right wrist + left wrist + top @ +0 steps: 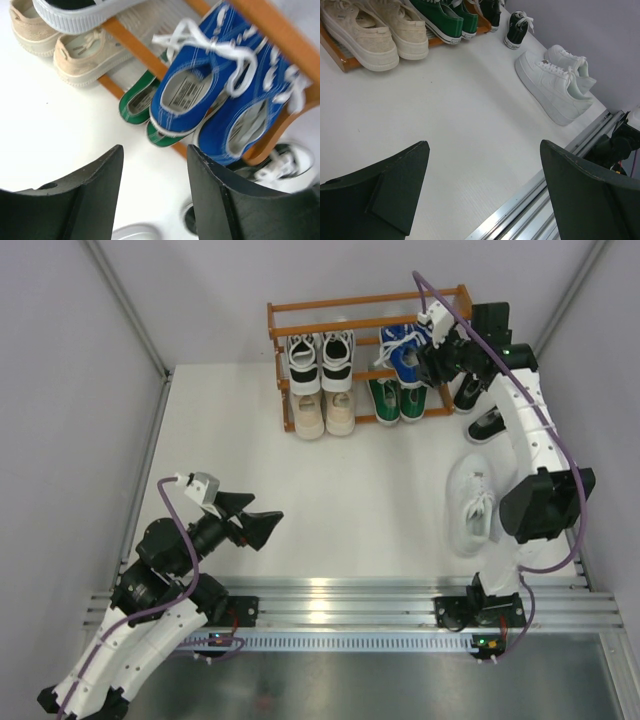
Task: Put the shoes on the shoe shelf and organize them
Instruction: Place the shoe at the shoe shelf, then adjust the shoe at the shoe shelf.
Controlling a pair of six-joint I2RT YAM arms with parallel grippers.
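- At the far middle of the table (340, 510) stands the shoe shelf (310, 308), with four pairs on it.
- Middle tier: black pair with white soles (320, 358) on the left, blue pair (403, 348) on the right, laces loose and heels hanging over the front bar.
- Bottom tier: beige pair (323, 412) on the left, green pair (397, 400) on the right, directly below the blue pair.
- Top tier: bars bare.
- Off the shelf, right of it on the table: two black shoes with white laces (487, 424), partly hidden by the right arm.
- Nearer the front on the right: white pair (470, 502), side by side, lying just beside the right arm.
- Right gripper (155, 155): at the shelf's right end, just in front of the blue pair; fingers moderately parted, nothing between them, bare table and the edges of a white and a black shoe showing in the gap.
- Left gripper (484, 150): over bare table at the near left, well apart from every shoe; fingers spread wide, holding nothing.
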